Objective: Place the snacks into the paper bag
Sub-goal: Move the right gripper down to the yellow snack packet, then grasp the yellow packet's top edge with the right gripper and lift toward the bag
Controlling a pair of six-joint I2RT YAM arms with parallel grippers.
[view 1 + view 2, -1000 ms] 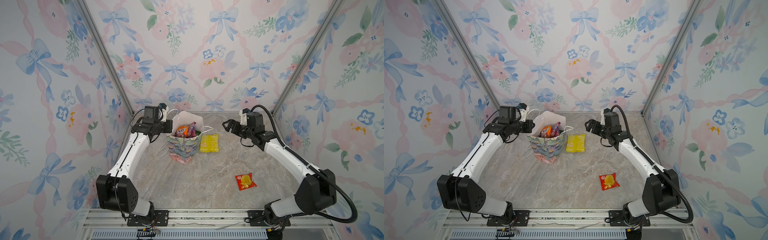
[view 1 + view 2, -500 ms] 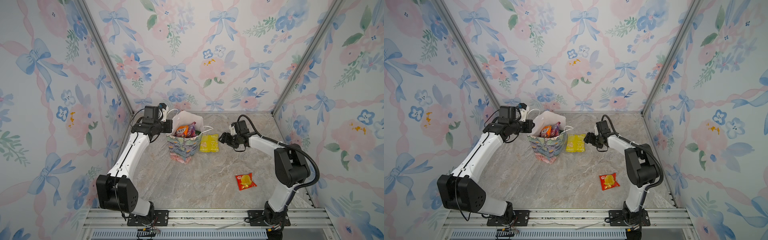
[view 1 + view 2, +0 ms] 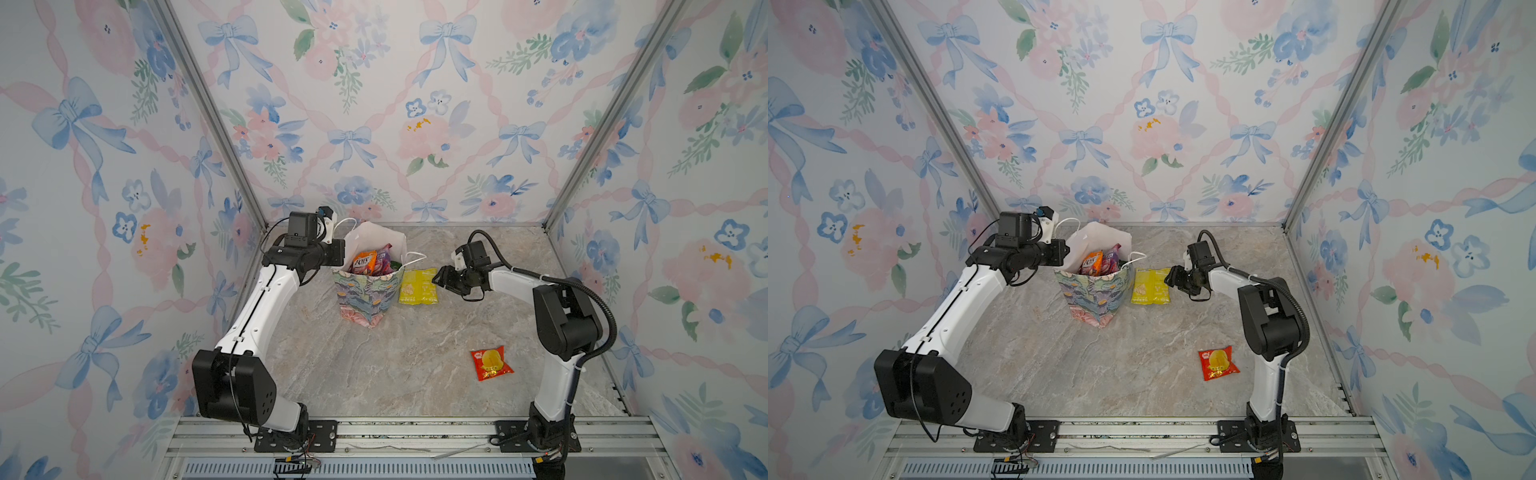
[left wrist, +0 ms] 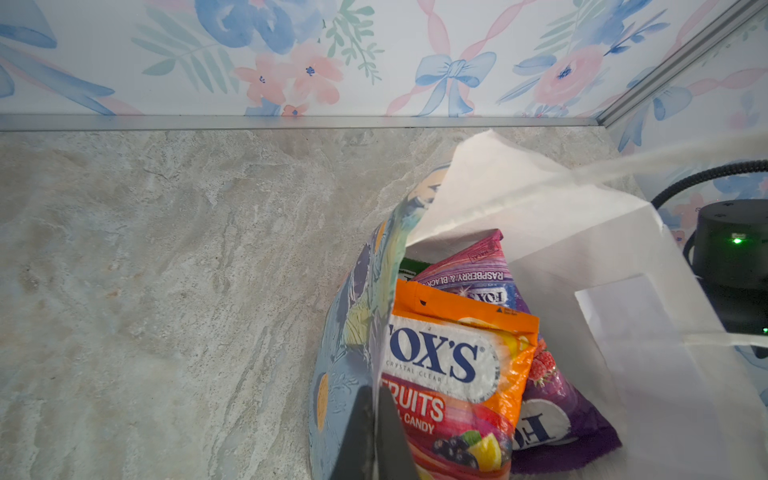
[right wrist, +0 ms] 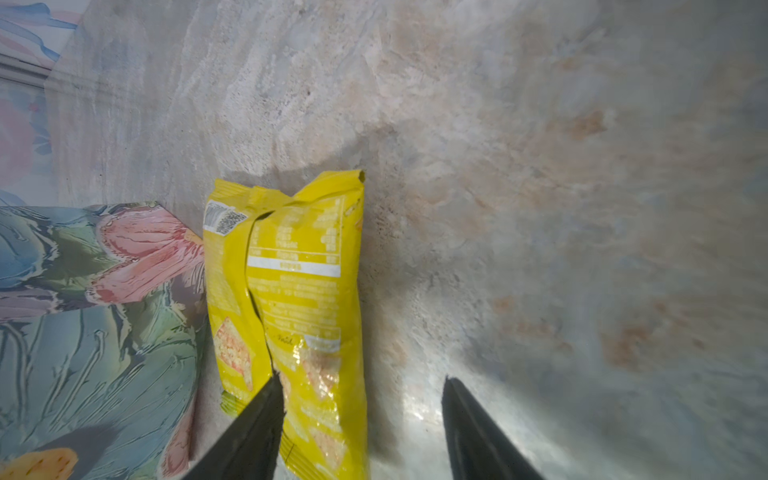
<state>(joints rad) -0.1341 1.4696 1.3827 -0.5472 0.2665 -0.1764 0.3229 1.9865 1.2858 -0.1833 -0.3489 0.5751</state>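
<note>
Left end effector (image 4: 375,395) is closed together on the rim of the upright paper bag printed with pastel painted flowers (image 3: 365,297), on the side where the left arm is. From the left wrist camera I see its two dark fingers (image 4: 353,436) pinch the paper wall, one outside and one inside. The paper bag stands on the grey marble-pattern bench (image 3: 374,374), toward the back and a little left of the middle, its mouth open and the white inside visible. Inside it I can read an orange glossy FOX'S candy packet (image 4: 453,365), and behind that a purple glossy FOX'S packet (image 4: 557,415). A small green corner (image 4: 409,266) shows deeper, but I cannot tell what it is.

Right end effector (image 5: 362,378) is low over the bench with its fingers apart. One finger (image 5: 257,428) lies against the flat yellow plastic packet (image 5: 299,291) and the other is over bare bench, so the packet's edge is between them; nothing is clamped. In both top views this yellow packet (image 3: 1150,286) lies flat just beside the bag, on its right. A small red packet with a yellow picture (image 3: 491,364) lies alone on the bench, well apart from the bag.
</note>
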